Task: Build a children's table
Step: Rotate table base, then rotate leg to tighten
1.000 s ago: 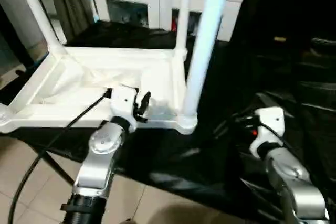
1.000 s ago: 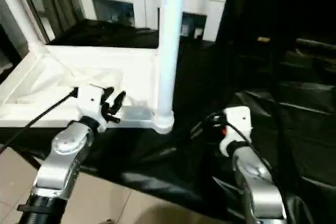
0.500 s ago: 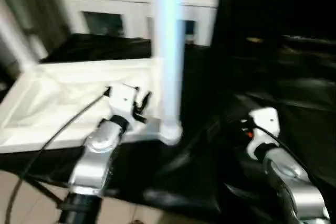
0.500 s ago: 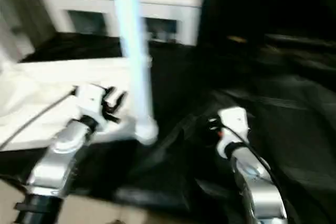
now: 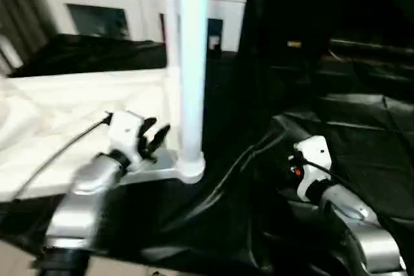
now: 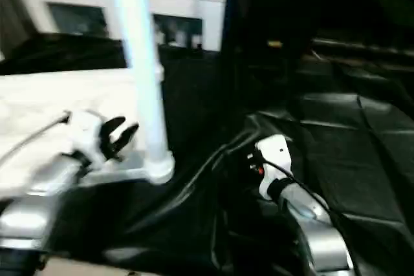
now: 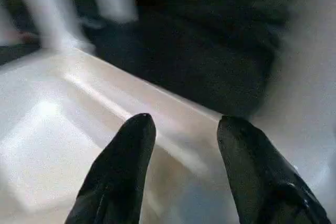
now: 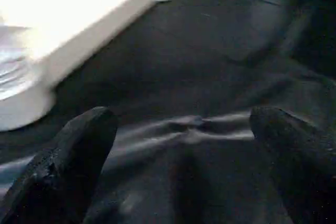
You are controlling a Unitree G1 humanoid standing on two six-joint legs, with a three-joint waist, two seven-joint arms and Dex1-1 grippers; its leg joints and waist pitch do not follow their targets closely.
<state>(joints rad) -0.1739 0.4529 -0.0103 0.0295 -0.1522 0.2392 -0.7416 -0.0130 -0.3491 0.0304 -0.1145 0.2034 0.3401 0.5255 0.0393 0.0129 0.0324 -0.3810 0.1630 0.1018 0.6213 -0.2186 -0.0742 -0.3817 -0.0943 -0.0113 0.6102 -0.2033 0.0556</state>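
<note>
The children's table top (image 5: 58, 108) lies upside down on the left, white, its ribbed underside up. A white leg (image 5: 193, 63) stands upright in the near right corner socket (image 5: 189, 170), and a second leg (image 5: 169, 4) rises behind it. My left gripper (image 5: 155, 135) hovers over the top's near rim, just left of that corner leg, open with nothing between its black fingers (image 7: 131, 145). In its wrist view my right gripper (image 8: 184, 116) stands wide open and empty above the black cloth, to the right of the table top's corner (image 8: 31, 93).
A black cloth (image 5: 336, 127) covers the work surface, wrinkled, and a black cable runs along my right arm (image 5: 310, 159). A white cabinet with glass doors (image 5: 116, 11) stands at the back.
The camera has swung to the right, so the whole scene sits further left. My left gripper's fingers stand a little wider apart. The right gripper stays open.
</note>
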